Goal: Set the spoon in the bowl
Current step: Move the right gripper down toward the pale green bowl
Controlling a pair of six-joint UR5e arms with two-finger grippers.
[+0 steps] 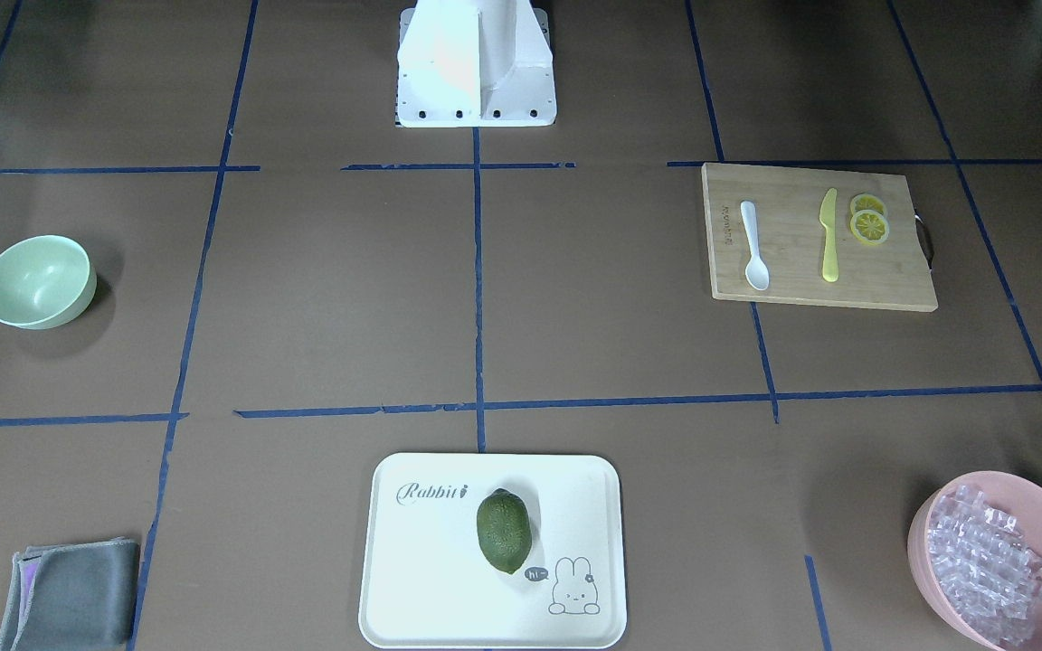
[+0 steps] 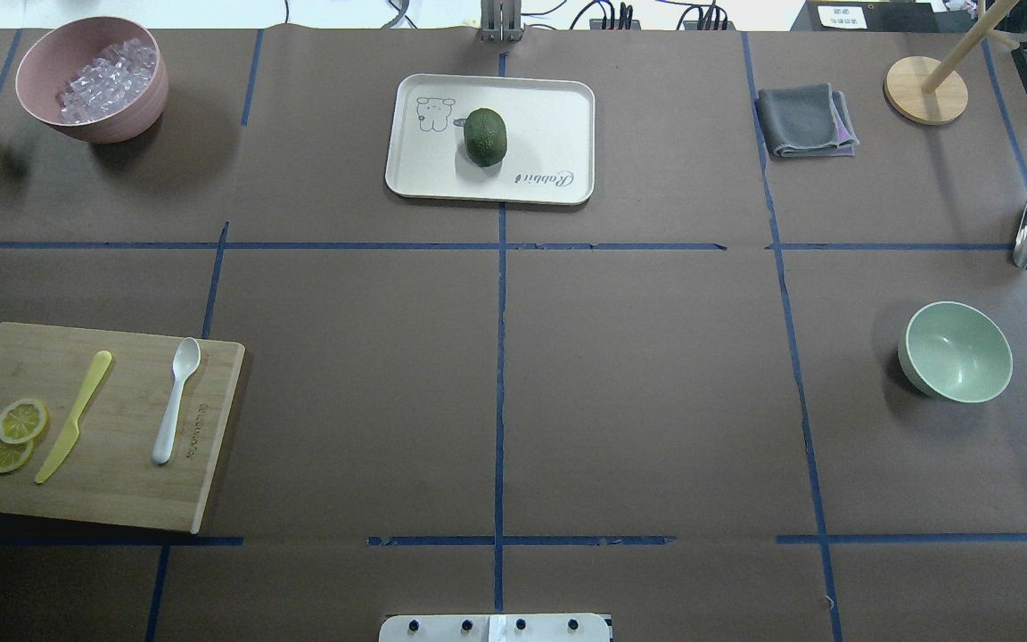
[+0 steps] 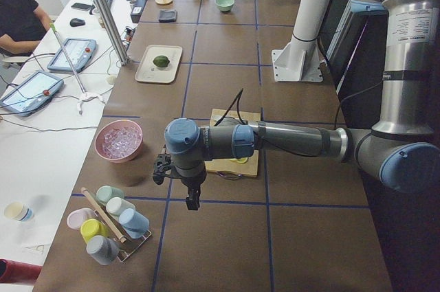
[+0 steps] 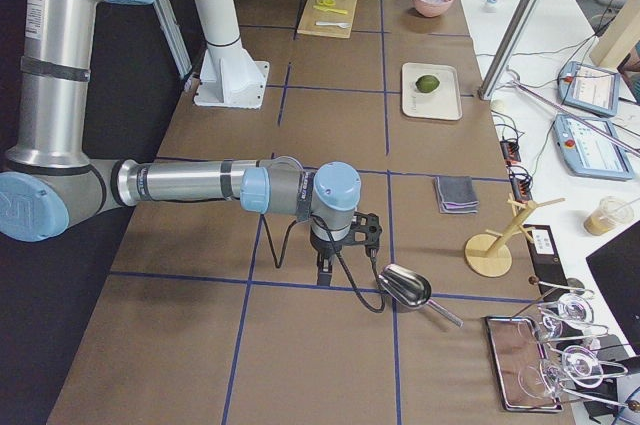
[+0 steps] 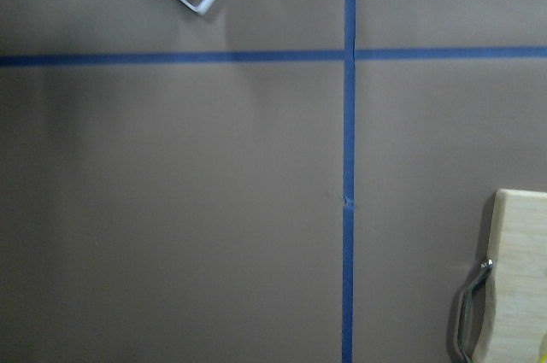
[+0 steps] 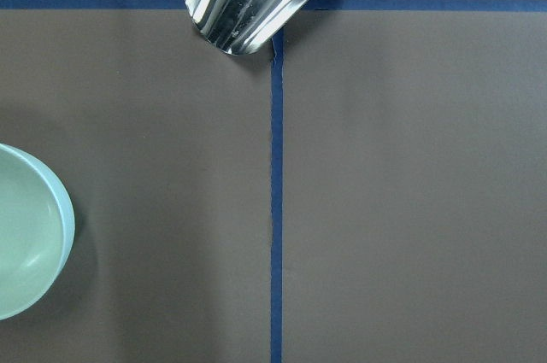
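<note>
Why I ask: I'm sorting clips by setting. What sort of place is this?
Likely a robotics lab: a table gridded with blue tape, a robot arm, and control tablets beside it.

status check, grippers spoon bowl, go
Left gripper hangs by the cutting board, right gripper by the bowl; open or shut unreadable. Spoon flat on the board, untouched, yellow knife alongside, apart. Bowl empty.

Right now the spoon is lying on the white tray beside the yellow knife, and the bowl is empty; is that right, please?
Not quite. What the spoon lies on is wrong: it lies on the wooden board, as the overhead exterior view shows. The rest holds: it is beside the yellow knife, and the bowl is empty.
</note>
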